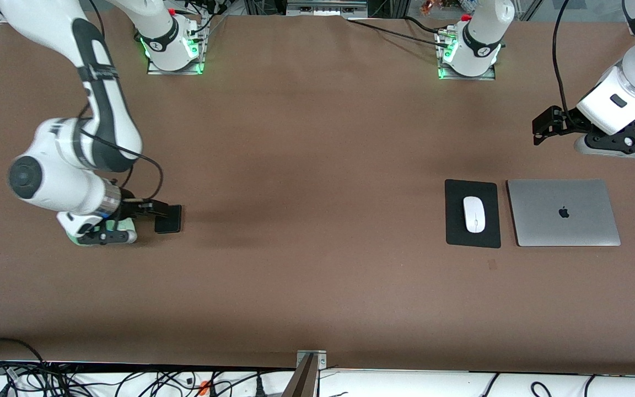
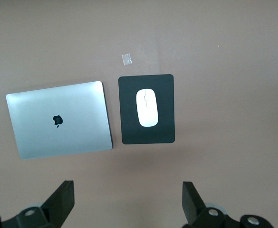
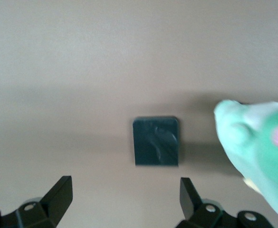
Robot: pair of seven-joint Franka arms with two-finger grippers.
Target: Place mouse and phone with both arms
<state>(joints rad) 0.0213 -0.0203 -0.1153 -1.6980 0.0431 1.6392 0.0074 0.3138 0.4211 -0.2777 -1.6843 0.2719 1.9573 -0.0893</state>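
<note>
Mouse on pad, phone on bare table; both grippers spread wide, holding nothing.

The mouse (image 1: 474, 214) lies centred on the black mouse pad (image 1: 472, 188), just beside the closed silver laptop (image 1: 563, 212), at the left arm's end. The left gripper (image 2: 127, 199) hangs above the table near the laptop. The phone (image 1: 168, 219) lies flat at the right arm's end; the right gripper (image 3: 124, 197) is moving well above it, beside a pale green object (image 3: 257, 142).
</note>
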